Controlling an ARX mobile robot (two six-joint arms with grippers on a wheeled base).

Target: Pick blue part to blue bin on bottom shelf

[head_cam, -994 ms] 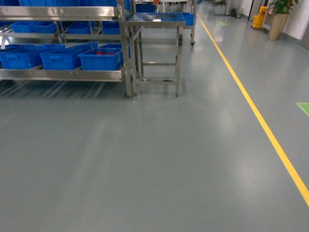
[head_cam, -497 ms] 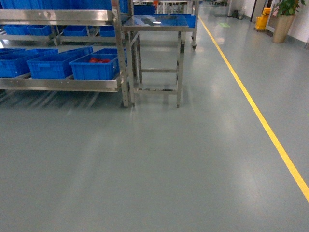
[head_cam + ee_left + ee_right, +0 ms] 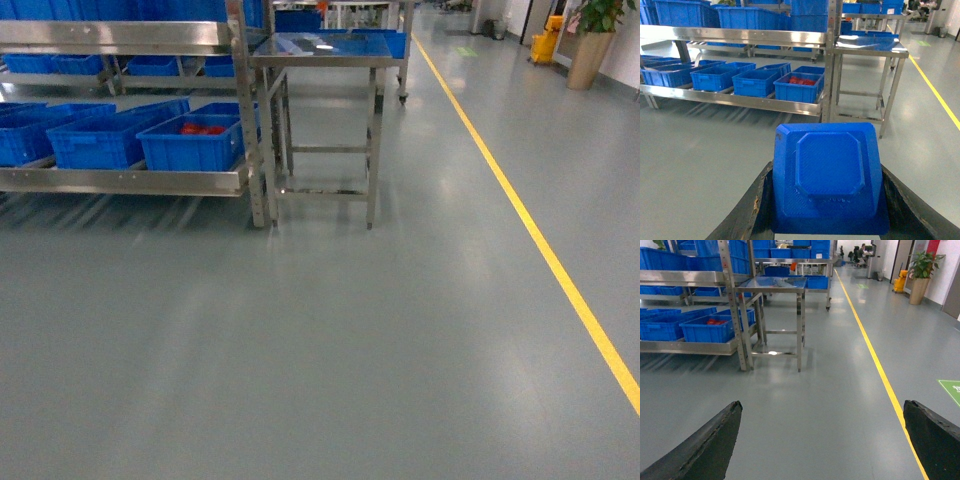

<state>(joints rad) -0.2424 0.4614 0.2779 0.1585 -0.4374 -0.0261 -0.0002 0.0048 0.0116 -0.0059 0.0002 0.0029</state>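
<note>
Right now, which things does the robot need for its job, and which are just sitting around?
For the job:
blue part, held in the left gripper
bottom shelf with its blue bins

Just there:
steel table
bin with red stuff
yellow floor line
potted plant
right gripper, open

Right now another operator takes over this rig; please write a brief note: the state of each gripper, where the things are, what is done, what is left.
Left gripper: shut on the bright-blue blocky plastic part.
Right gripper: open, empty.
The stainless-steel bottom shelf with its row of blue plastic bins stands ahead on the left, out of reach; the end crate holding red items is not the target.
Done: part picked.
Left: drive closer, put the part in the blue bin.
</note>
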